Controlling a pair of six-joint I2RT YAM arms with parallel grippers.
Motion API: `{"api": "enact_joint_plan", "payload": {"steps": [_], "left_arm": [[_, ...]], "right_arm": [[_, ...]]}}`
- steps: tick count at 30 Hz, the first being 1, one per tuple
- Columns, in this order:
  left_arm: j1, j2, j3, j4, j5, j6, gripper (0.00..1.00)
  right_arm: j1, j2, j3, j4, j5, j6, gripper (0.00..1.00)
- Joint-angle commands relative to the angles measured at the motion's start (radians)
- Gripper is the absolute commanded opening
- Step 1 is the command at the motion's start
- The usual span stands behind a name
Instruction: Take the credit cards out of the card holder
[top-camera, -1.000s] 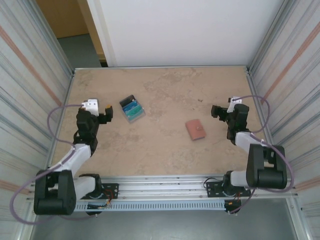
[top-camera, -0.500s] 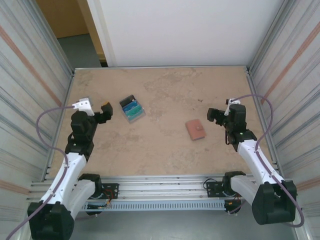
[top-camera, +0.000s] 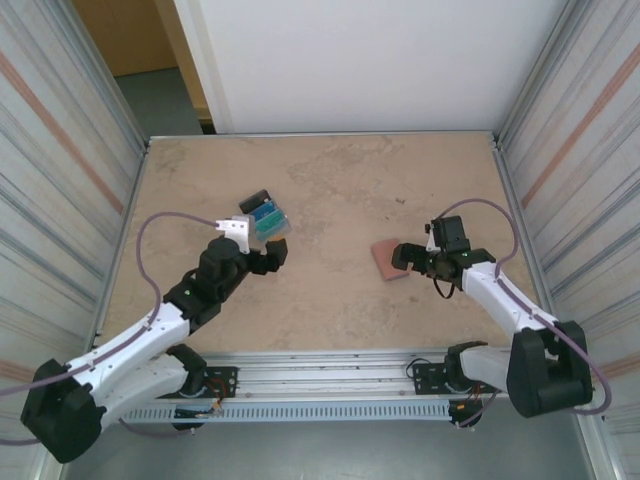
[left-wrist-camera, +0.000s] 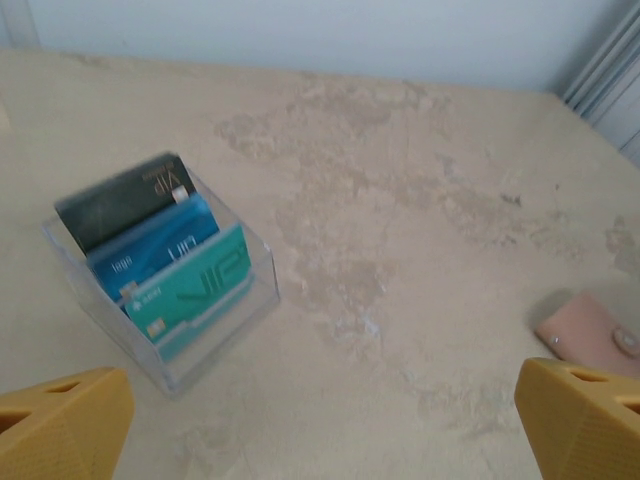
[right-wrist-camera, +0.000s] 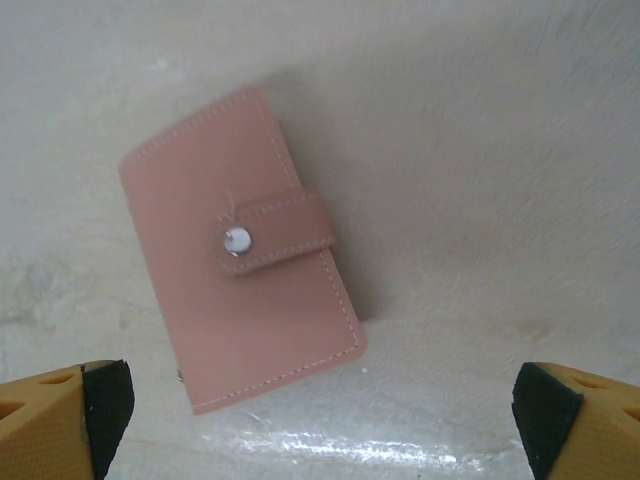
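The pink leather-like card holder with a snap tab lies shut and flat on the tan desk, out toward 3 o'clock. The right claw is right over it, jaws wide, holding nothing. Toward 10 o'clock, black, blue and teal plastic cards stand in a clear plastic box. The left claw sits just at its 6 o'clock side, wide and empty.

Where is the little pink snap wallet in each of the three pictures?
Top external: the small salmon-pink leather-like wallet lies flat, right of centre.
Left wrist: the wallet peeks in at the right edge, low down.
Right wrist: the wallet sits in the middle, closed, snap tab facing up.
Shared landmark: the mottled beige table underneath it.
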Motion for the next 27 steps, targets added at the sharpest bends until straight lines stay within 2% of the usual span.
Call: {"api": "enact_joint_plan", "payload": {"steps": [1, 6, 11, 16, 23, 27], "left_arm": [[-0.007, 0.039, -0.002, 0.066, -0.008, -0.033, 0.99], [-0.007, 0.121, 0.023, 0.099, 0.06, -0.04, 0.99], [-0.019, 0.197, 0.055, 0.103, 0.086, -0.074, 0.99], [-0.041, 0.233, 0.075, 0.1, 0.079, -0.086, 0.99], [-0.05, 0.255, 0.097, 0.066, 0.061, -0.086, 0.99], [-0.052, 0.277, 0.116, 0.053, 0.062, -0.086, 0.99]], "right_arm": [[0.005, 0.067, 0.061, -0.015, -0.055, 0.015, 0.99], [-0.006, 0.171, 0.098, 0.024, -0.155, 0.006, 0.96], [-0.025, 0.249, 0.12, 0.057, -0.195, 0.006, 0.93], [-0.041, 0.318, 0.129, 0.078, -0.217, 0.005, 0.91], [-0.042, 0.353, 0.116, 0.147, -0.391, 0.051, 0.84], [-0.031, 0.352, 0.097, 0.177, -0.44, 0.089, 0.77]]}}
